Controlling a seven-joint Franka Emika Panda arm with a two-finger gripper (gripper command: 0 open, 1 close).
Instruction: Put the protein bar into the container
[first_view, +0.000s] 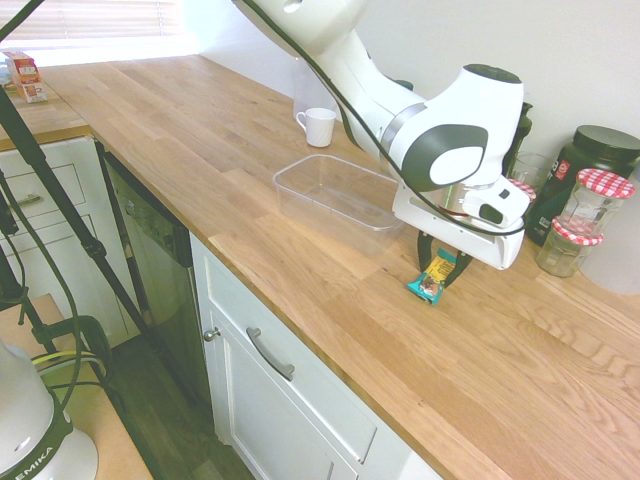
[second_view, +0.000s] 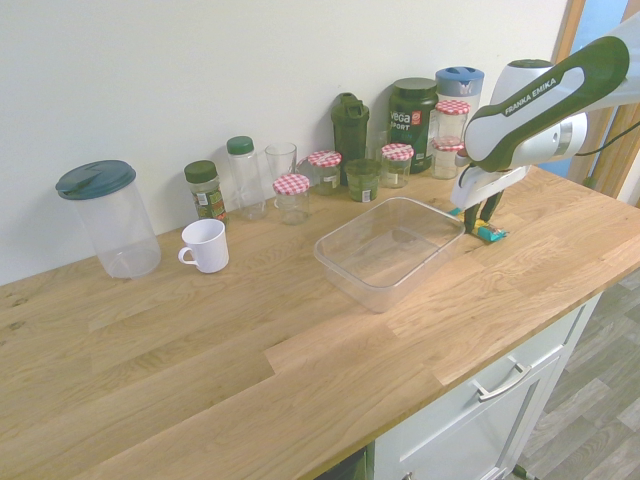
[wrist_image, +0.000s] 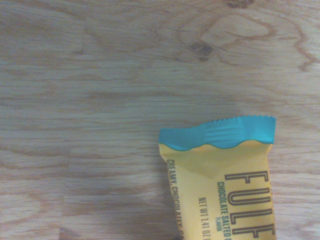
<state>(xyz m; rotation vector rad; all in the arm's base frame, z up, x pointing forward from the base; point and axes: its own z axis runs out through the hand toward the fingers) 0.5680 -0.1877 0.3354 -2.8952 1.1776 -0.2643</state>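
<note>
Wooden countertop (first_view: 300, 250) of butcher-block planks, pale oak tone with visible grain and one dark knot. The gripper (first_view: 441, 272) is lowered to the surface, its two dark fingers standing on either side of the protein bar (first_view: 434, 277) — whether they press the wrapper or merely straddle it cannot be told. The bar is a flat rectangular packet lying on the wood: glossy yellow-orange film with dark print, and a teal-blue crimped end with a serrated edge (wrist_image: 218, 134). Just beside it stands the container (second_view: 391, 250), a clear, colourless plastic tub — rectangular, low-walled, round-cornered. Behind, along the wall: a white ceramic mug (second_view: 205, 245), glass jars with red-checked lids (second_view: 292, 197), and a tall clear pitcher with a dark lid (second_view: 107, 218).
</note>
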